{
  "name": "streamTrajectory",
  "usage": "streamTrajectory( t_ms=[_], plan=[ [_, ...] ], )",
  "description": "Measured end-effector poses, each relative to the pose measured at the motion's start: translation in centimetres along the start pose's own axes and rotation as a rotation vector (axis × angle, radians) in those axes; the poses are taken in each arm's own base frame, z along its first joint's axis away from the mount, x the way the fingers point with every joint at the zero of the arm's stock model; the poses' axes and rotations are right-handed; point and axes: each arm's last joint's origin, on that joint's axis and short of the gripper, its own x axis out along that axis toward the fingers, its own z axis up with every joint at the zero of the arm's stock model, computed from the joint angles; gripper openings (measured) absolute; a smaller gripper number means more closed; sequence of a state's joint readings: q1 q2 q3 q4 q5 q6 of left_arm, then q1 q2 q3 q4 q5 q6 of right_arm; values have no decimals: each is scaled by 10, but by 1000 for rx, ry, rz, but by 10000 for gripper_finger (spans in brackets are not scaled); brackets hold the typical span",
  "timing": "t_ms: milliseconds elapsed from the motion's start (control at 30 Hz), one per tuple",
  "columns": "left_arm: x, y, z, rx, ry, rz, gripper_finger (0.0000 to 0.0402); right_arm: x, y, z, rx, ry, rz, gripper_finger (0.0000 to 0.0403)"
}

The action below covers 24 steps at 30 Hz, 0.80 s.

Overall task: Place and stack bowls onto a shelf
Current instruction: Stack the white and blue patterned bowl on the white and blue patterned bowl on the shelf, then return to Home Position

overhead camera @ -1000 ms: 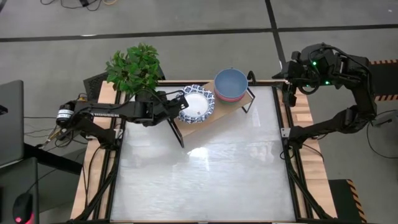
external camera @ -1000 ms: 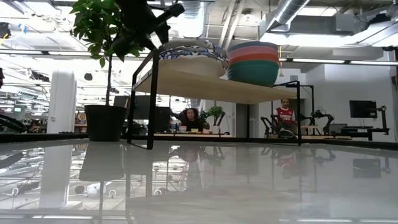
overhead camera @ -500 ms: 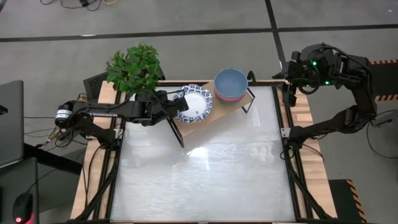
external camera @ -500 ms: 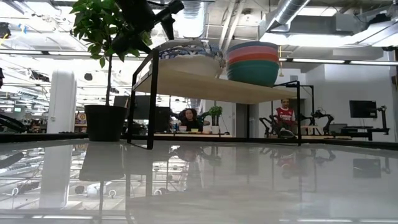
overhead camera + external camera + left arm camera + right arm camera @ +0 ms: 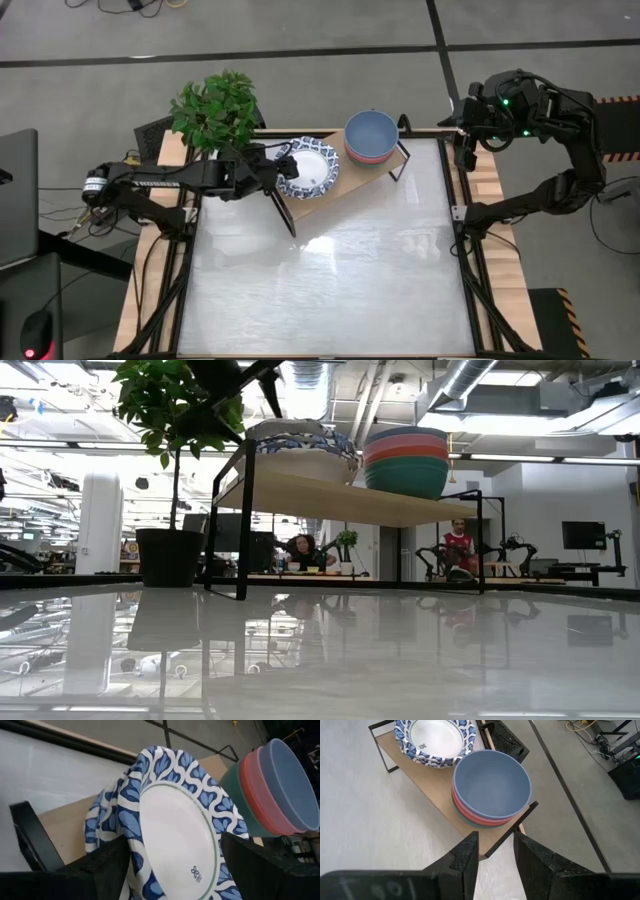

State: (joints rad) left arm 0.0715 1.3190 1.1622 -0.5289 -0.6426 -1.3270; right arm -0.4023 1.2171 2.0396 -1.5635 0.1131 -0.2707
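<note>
A stack of white bowls with blue patterned rims (image 5: 310, 170) sits on the light-wood shelf (image 5: 345, 187), toward its left end. To their right on the shelf is a stack of plain bowls (image 5: 371, 135), blue on top of pink-red and green. My left gripper (image 5: 284, 167) is open at the patterned stack's left rim, one finger on each side of the top bowl (image 5: 175, 835). My right gripper (image 5: 462, 135) is open and empty, held high beyond the shelf's right end and looking down on the plain bowls (image 5: 490, 785). My left gripper comes slanting down from the table's left. Its open fingers (image 5: 105, 865) stand on either side of the top patterned bowl's left rim (image 5: 132, 845). I cannot tell whether they touch it. The bowl lies on the stack, tilted.
A potted plant (image 5: 215, 108) stands at the far left, right beside my left arm and the shelf's left end frame (image 5: 243, 520). The whitish tabletop (image 5: 330, 280) stretches in front of the shelf. People sit in the room beyond the table (image 5: 305, 550).
My left gripper has opened and risen a little. The patterned bowl stack has slid a little toward the shelf's left end, and its top bowl now sits more tilted.
</note>
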Motion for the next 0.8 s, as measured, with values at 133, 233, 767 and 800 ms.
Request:
streamTrajectory(
  t_ms=[133,233,767,800],
  plan=[
    [-3,2,1,16,10,11,294,0,0,0,0,0,1,150],
    [-3,4,1,21,47,15,294,0,0,0,0,0,1,150],
    [-28,15,14,66,144,17,293,0,0,0,0,0,0,150],
    [-30,16,15,67,154,16,293,0,0,0,0,0,0,150]
  ],
)
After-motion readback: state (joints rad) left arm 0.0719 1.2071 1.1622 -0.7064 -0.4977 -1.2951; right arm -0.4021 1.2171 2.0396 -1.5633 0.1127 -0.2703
